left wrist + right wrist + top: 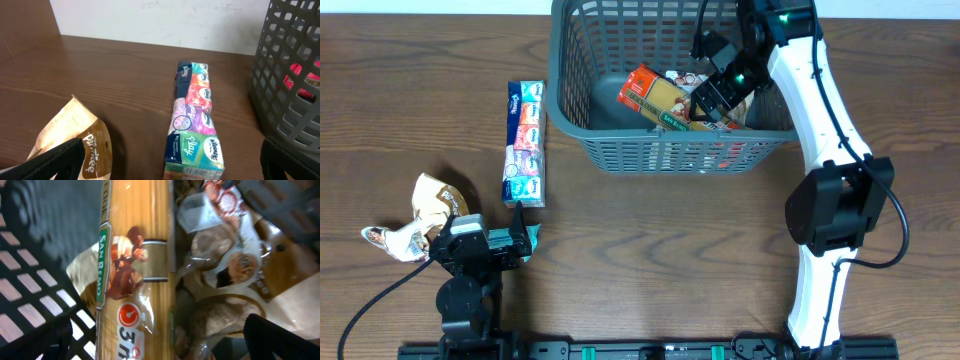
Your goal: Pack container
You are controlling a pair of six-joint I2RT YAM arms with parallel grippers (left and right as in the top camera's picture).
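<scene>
While pasta [660, 100] and snacks [215, 245] lie in the container [670, 155], you have tissues [525, 145] and a brown bag [435, 197] left by the worktop's left edge; both jaws gape empty

Dark grey plastic container [660, 155], large and rectangular with rounded corners. Slotted lattice walls (openings in regular rows), solid base. Upright on the table [650, 260], open top upward, at the far edge near centre; far rim cut off in the overhead view. Partly filled with packets [665, 100], gathered toward the near side.
</scene>
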